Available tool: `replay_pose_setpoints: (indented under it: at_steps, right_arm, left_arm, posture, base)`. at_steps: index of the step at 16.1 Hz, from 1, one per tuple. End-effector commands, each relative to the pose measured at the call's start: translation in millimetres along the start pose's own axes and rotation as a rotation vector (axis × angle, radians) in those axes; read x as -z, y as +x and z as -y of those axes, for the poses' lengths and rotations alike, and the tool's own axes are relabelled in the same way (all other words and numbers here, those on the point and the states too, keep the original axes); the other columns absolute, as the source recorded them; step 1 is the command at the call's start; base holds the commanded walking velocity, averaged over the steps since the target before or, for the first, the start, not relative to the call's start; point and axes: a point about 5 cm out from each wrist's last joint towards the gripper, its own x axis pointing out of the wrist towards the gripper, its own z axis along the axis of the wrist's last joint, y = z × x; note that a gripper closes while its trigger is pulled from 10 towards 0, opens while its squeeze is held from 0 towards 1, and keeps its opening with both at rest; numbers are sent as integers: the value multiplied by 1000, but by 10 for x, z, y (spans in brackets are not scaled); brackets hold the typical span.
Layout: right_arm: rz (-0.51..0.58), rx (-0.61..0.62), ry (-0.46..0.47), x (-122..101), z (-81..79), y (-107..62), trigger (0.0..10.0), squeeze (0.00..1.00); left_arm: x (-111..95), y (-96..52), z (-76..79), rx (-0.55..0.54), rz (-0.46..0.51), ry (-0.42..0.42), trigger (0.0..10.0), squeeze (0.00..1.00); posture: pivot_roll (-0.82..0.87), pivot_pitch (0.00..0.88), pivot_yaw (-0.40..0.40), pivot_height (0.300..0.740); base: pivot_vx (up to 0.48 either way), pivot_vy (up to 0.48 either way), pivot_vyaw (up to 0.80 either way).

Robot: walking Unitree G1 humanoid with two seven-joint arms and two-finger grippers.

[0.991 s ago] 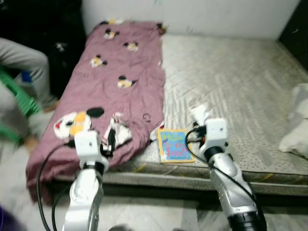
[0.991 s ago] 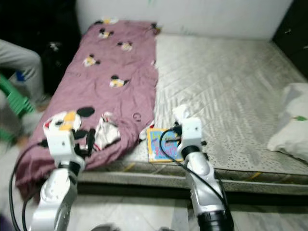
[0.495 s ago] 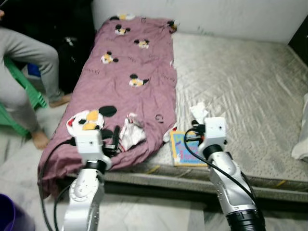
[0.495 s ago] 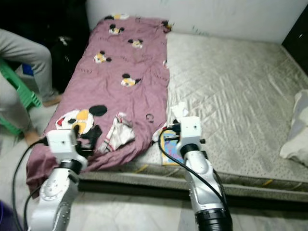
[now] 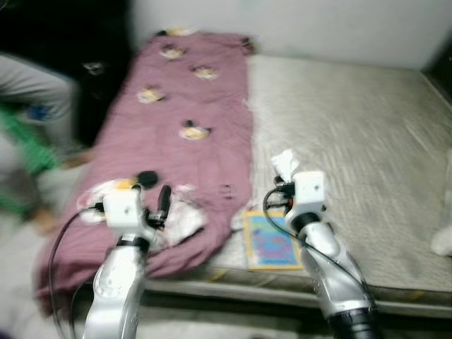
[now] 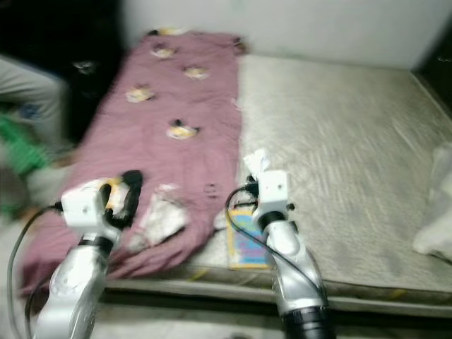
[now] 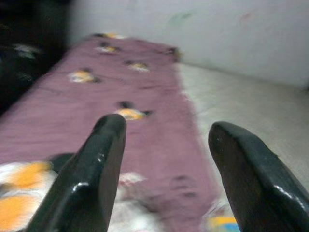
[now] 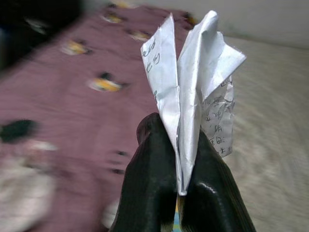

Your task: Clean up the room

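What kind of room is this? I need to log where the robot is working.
Most likely a bedroom: a wide grey quilted mattress lies low by a white wall, with a maroon cartoon-print blanket spread over one side and a colourful picture book near its edge.

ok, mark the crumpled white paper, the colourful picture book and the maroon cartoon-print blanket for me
crumpled white paper point(image 8: 193, 77): right wrist view, middle of the folded sheet.
colourful picture book point(image 5: 270, 242): left eye view, centre of cover.
maroon cartoon-print blanket point(image 5: 201, 99): left eye view, plain patch.
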Motion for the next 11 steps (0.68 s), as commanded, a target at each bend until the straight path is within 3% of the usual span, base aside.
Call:
replay_pose_setpoints:
  at_steps: [1,6,11]
  right_arm:
    - [27,-9,10,-70,-54,31,10000,0]
    - [28,3,22,-59,-32,19,10000,0]
    - [29,-3,32,-57,-44,38,10000,0]
  left_arm:
    - [-4,-42,-81,-26,-2,20,10000,0]
    - [54,-51,-100,-67,-39,10,10000,0]
    - [53,-40,-109,-65,-41,7,10000,0]
  posture:
    - [13,99,-54,740]
    - [19,105,-54,740]
    - [23,101,-56,740]
  base:
    - [356,0,0]
    - [0,0,0]
    - [0,446,-480]
